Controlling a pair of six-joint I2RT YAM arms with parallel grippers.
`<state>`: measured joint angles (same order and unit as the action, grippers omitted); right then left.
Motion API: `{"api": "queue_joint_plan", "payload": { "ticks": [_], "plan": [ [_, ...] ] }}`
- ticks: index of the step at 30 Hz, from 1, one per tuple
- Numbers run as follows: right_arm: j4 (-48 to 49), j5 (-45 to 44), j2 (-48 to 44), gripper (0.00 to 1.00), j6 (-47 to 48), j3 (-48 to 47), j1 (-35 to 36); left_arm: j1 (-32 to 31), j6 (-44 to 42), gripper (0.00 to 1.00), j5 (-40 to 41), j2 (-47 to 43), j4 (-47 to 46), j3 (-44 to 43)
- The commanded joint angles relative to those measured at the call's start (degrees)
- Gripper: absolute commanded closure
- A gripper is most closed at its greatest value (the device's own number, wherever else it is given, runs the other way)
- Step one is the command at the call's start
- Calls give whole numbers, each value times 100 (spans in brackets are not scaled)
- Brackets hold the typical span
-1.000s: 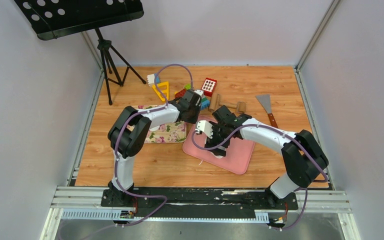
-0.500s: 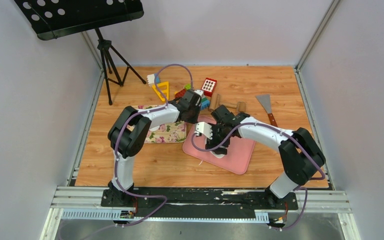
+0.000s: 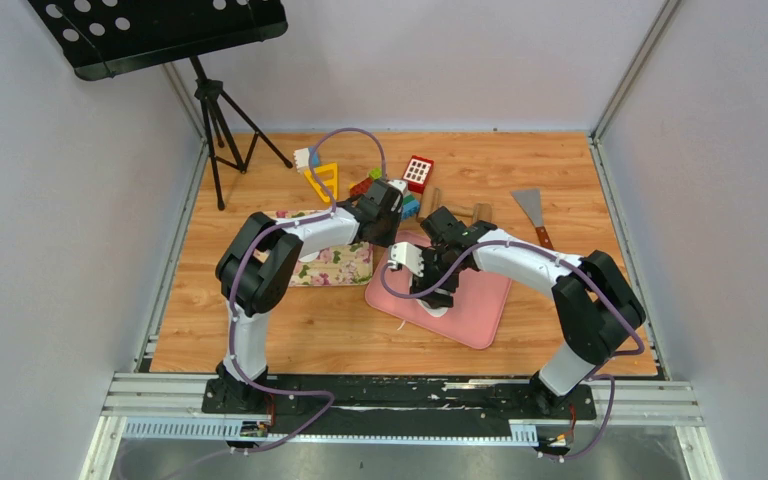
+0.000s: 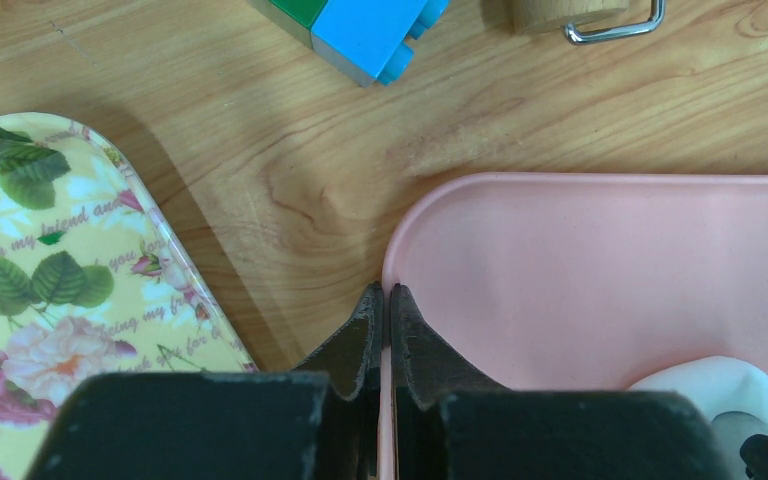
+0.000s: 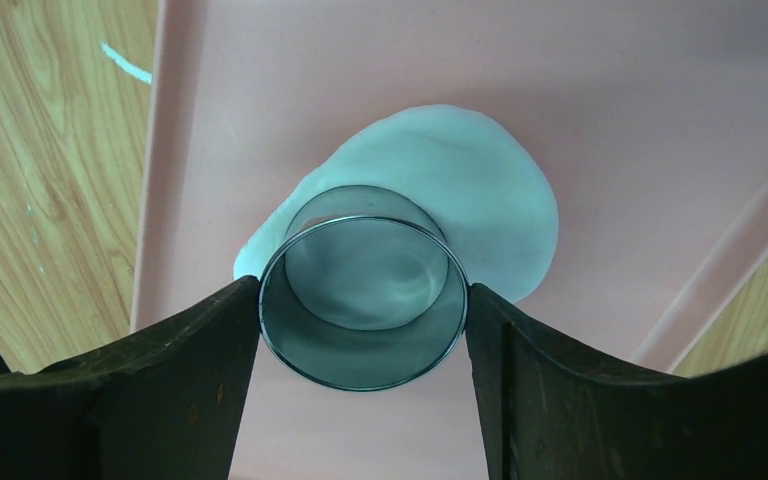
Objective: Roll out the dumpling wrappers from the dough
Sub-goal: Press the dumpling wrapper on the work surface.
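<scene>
Right gripper (image 5: 363,296) had just tightened onto the metal ring (image 5: 360,368), dough (image 5: 485,190) directly beneath it, ready to cut; left gripper (image 4: 381,300) pinched the mat (image 4: 610,260) edge.

Both arms bent inward from their bases, grippers low and near each other at mid-scene.
Left arm (image 3: 260,262): upper link rises from the near-edge base, elbow folded, forearm runs away and to the right. The left gripper (image 4: 384,305) points down with its fingers drawn almost together, only a sliver between them, nipping the rim of the pink board (image 4: 600,270). Right arm (image 3: 572,300): mirror pose, elbow raised, forearm running leftward, wrist tipped steeply down. The right gripper (image 5: 363,292) points down with its jaws set wide, each finger pressed against an opposite side of the metal ring (image 5: 370,368), which sits upright between them.
</scene>
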<state>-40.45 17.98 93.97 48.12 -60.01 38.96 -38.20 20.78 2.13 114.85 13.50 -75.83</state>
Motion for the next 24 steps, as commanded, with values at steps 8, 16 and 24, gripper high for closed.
{"api": "queue_joint_plan", "payload": {
  "ticks": [8,16,24],
  "plan": [
    [149,-491,60,42,-1040,284,56,-92,-21,100,213,302,436,160],
    [-356,-125,1,42,813,335,62,-92,-31,100,196,310,429,142],
    [-336,-14,271,43,595,126,-127,-92,-19,100,204,310,437,140]
  ]
}}
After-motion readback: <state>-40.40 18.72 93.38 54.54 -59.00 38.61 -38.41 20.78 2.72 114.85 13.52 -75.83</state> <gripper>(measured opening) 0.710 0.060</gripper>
